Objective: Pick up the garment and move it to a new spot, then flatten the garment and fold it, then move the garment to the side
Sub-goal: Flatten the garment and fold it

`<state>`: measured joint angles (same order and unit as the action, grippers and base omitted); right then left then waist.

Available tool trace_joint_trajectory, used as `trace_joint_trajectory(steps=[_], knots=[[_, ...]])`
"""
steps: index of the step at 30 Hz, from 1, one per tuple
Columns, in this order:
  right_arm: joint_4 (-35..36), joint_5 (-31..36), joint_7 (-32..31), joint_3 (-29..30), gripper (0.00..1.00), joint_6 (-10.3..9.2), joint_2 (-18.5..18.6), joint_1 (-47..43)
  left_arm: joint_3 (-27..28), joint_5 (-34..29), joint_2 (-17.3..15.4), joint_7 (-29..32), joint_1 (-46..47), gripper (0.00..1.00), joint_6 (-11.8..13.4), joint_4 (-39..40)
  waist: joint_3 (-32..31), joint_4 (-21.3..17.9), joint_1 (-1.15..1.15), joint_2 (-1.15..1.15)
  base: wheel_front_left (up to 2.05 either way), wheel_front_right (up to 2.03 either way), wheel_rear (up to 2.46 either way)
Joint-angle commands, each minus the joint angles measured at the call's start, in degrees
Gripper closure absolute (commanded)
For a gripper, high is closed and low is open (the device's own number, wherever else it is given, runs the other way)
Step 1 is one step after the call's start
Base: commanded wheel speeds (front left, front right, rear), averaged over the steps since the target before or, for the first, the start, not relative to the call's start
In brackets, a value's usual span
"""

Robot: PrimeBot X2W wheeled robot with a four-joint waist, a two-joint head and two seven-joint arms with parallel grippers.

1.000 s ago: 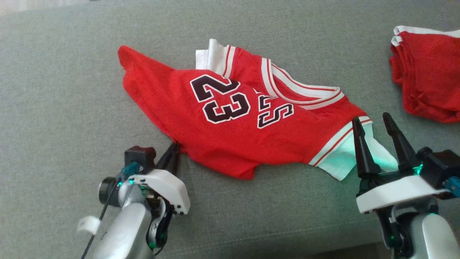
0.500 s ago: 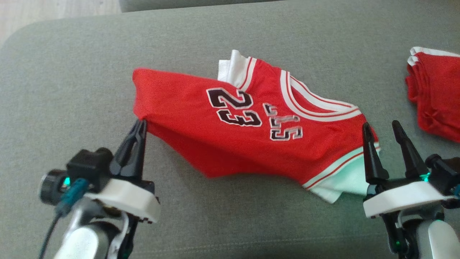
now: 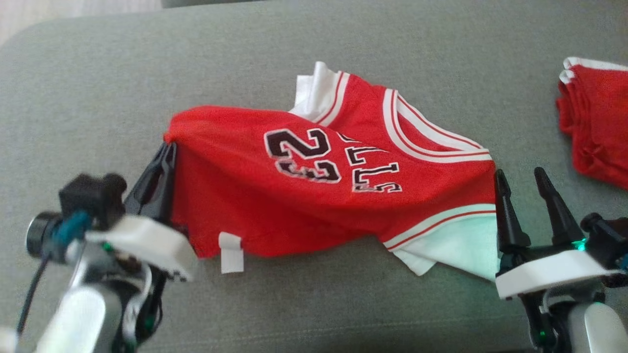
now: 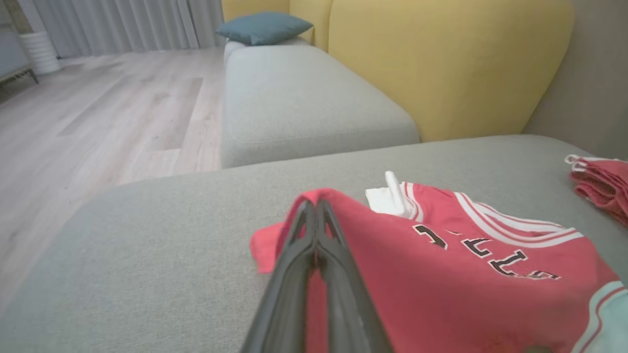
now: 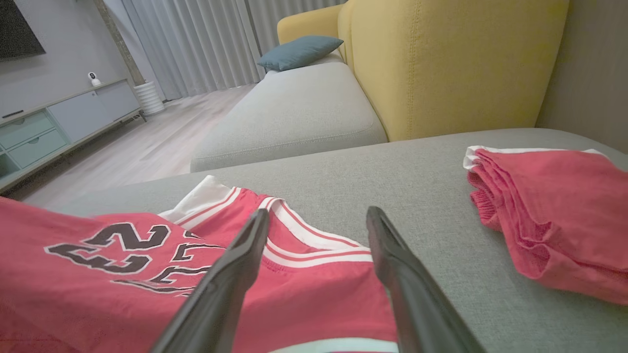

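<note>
Grey sofa cushion (image 3: 314,49) in a living room. Left gripper (image 3: 168,145) is clamped shut on a lifted edge of the red basketball jersey (image 3: 304,215), which sprawls mid-cushion. The fabric is light and limp, probably slippery. Right gripper (image 3: 519,170) is spread wide and empty, beside the white-trimmed edge, a fair second hold.

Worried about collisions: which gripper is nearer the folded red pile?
Right. The right gripper is open beside the folded red pile, apart; the left gripper grips the jersey at its opposite end.

Red jersey (image 3: 314,196), white trim, black numbers; grey cushion (image 3: 98,88)
</note>
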<state>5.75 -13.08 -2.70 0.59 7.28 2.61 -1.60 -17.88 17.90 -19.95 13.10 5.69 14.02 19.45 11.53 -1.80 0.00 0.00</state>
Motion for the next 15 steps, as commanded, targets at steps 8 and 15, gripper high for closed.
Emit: trace_joint_trajectory(steps=[8, 15], knots=[[1.79, 0.25, 0.45, -0.97, 0.0, 0.21, 0.27, 4.07, 5.34, 5.71, 1.54, -4.13, 14.56, 1.0, -4.17, -24.86, 4.03, -3.93, 0.0, 0.0, 0.0, 0.0, 0.0], [1.64, 1.17, 1.19, -0.71, 0.0, 0.21, 0.27, 4.68, 6.38, 7.65, 3.75, -11.92, 18.22, 0.0, -6.62, -38.81, 4.74, -5.26, 0.0, 0.0, 0.0, 0.0, 0.0]])
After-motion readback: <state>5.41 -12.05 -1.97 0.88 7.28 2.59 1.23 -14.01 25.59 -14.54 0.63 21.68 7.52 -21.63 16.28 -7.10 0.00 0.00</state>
